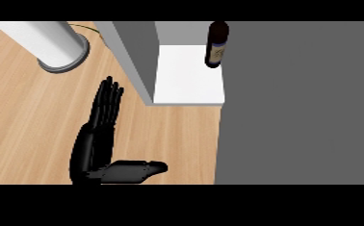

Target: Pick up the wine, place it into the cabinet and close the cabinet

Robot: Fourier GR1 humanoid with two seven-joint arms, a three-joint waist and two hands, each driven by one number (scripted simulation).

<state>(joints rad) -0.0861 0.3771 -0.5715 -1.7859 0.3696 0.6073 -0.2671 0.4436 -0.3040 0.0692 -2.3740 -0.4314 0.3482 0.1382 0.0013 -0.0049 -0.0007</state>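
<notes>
Wine [217, 43] stands upright on the white cabinet [189, 76] shelf, so closing remains. Nearest, the left hand [96, 138] hovers above the counter [43, 109], fingers straight together, thumb out. Swing the grey door [292, 105] without nudging the bottle.

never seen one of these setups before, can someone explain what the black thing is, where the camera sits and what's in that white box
The camera looks steeply down from the robot's head at a wooden counter. The black shape is the robot's left hand, its fingers straight, thumb out, holding nothing. The right hand is not in view. The white box is an open cabinet; a dark wine bottle stands on its white floor, at the back right. The big grey panel at the right looks like the cabinet's door, though I can't be sure. A white cylinder stands top left.
</notes>
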